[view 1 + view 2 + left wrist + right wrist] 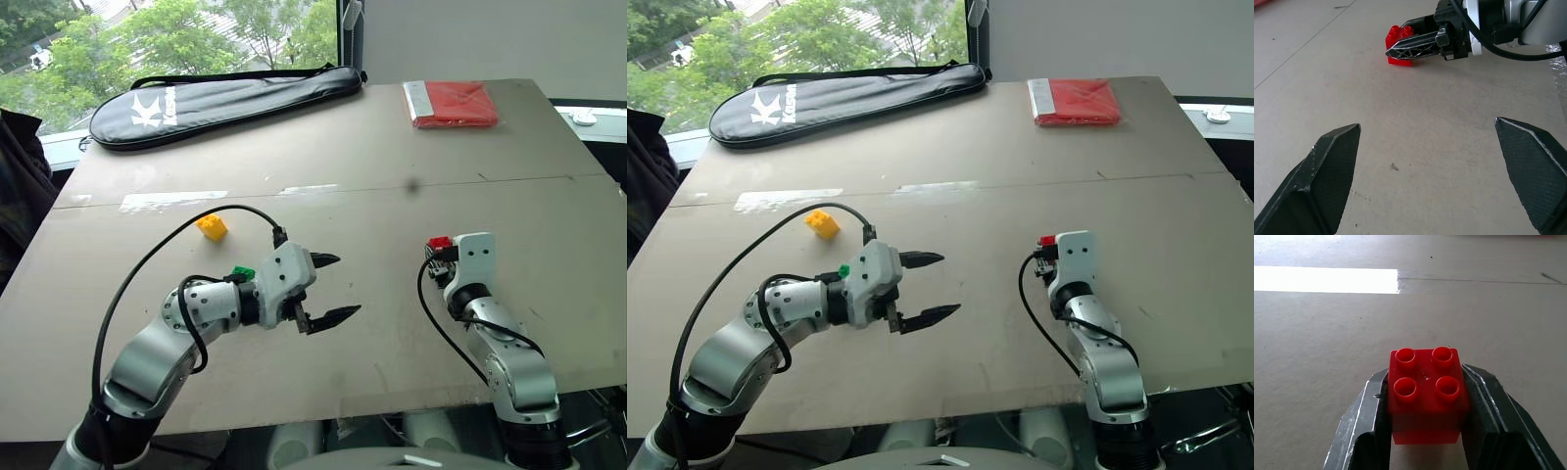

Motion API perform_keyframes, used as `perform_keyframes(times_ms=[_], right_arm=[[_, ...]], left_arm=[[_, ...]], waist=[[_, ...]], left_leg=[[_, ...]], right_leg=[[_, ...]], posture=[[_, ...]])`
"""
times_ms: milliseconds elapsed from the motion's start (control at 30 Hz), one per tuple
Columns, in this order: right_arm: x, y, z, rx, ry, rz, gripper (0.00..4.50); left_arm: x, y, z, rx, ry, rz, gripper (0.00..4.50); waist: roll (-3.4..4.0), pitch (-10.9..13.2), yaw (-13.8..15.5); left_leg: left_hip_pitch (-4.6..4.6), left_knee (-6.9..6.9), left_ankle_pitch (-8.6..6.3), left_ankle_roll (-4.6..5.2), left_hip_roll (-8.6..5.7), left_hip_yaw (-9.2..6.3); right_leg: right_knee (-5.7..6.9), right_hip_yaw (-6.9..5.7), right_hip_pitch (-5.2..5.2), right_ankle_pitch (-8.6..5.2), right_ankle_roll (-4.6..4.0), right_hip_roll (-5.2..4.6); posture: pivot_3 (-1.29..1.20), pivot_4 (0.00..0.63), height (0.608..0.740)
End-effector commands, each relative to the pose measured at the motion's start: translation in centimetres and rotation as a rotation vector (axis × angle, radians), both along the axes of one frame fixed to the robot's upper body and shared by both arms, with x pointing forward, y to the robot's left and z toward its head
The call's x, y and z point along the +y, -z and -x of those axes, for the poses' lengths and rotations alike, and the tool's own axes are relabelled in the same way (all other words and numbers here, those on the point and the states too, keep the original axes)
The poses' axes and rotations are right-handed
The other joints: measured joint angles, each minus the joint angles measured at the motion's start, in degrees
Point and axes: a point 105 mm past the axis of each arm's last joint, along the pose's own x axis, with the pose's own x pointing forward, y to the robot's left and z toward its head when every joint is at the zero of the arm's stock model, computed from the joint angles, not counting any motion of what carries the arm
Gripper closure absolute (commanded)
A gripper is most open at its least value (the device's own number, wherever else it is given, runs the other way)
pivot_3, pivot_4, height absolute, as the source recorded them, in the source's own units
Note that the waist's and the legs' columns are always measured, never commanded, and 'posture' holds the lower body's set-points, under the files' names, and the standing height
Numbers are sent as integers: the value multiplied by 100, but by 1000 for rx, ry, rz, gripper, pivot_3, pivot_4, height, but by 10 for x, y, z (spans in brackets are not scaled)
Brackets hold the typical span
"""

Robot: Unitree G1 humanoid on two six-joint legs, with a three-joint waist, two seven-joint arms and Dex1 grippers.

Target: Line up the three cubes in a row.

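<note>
My right gripper (1425,382) is shut on the red cube (1425,391), one black finger pressed to each side and the studs facing up, just above the table. From the head it is right of centre, with the red cube (439,242) at its tip. My left gripper (343,286) hovers open near the table's middle, nothing between its fingers (1332,161); it points toward the right gripper (1410,46). The green cube (241,273) peeks out from behind my left wrist, mostly hidden. On the table beyond my left arm sits the yellow cube (211,227).
A long black racket bag (225,98) lies along the far left edge. A flat red packet (453,103) lies at the far right. A seam (490,179) crosses the grey-beige table (372,372), whose front edge is just below both arms.
</note>
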Motion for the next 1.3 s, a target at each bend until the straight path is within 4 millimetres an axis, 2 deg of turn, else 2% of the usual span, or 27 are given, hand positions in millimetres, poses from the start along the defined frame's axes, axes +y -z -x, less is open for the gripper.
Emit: perform_keyframes(times_ms=[33,67,100,233,433,600,700,800,900,967,1033,1167,1300], right_arm=[[1,-10,0,-38,2,-20,3165],[2,-10,0,-36,-3,-26,2161],[3,-10,0,-35,-6,-29,1945],[5,-8,1,-29,-22,-38,90],[5,-7,2,-22,-28,-47,90],[7,-21,4,-96,-66,-72,90],[10,-33,15,-180,-169,-30,90],[5,-37,22,-224,-220,-10,90],[1,-47,32,-294,-321,19,90],[4,-48,44,-330,-462,44,90],[5,-42,58,-307,-595,38,90],[1,-32,79,-240,-787,-5,90],[0,-25,88,-193,-903,-18,90]], left_arm=[[5,-6,-2,-36,-6,-3,0],[5,-6,-2,-35,-5,-4,0],[6,-6,-1,-35,-5,-4,0],[7,-5,-1,-31,-7,-6,0],[9,-2,-2,-33,-16,-7,0],[10,-5,-3,-49,-42,23,0],[26,-8,-3,-103,-149,65,0],[42,-13,-7,-180,-299,122,0],[60,-19,-10,-276,-533,200,0],[70,-19,-8,-311,-669,231,0],[83,-12,-5,-324,-816,239,0],[96,7,3,-333,-982,179,0],[101,30,5,-263,-1045,135,0]], waist=[[0,0,0],[0,0,-1],[0,0,-1],[0,0,-2],[0,0,-2],[0,0,-2],[1,1,-12],[-1,1,-4],[-5,2,13],[-14,2,14],[-18,5,14],[-32,11,18],[-52,22,26]], left_leg=[[0,0,0,0,0,0],[0,0,0,0,0,-1],[0,0,0,0,0,-1],[-1,0,0,0,0,0],[-1,0,0,0,0,-1],[-1,0,0,0,0,0],[-2,0,0,0,0,-1],[-3,-3,-1,0,1,-1],[-5,0,-1,1,0,0],[-1,3,-1,1,-2,1],[4,3,-1,1,-4,4],[16,3,-1,2,1,-1],[41,4,-1,2,3,-1]], right_leg=[[0,0,0,0,0,0],[0,-1,0,0,0,0],[0,-1,-1,0,0,0],[0,0,-1,0,0,0],[0,-1,-1,1,2,0],[0,0,-1,1,2,0],[0,0,-2,6,9,0],[-4,1,-3,5,10,0],[-5,0,-2,6,10,-4],[-4,2,3,6,11,-5],[-4,7,7,6,12,-7],[-4,-3,19,-6,-5,-3],[0,-4,41,-21,9,-2]], posture=[[0,150,707],[0,150,707],[0,150,707],[0,150,707],[0,150,707],[0,150,707],[0,150,707],[0,150,707],[0,150,707],[0,150,707],[0,150,707],[0,150,707],[0,150,707]])
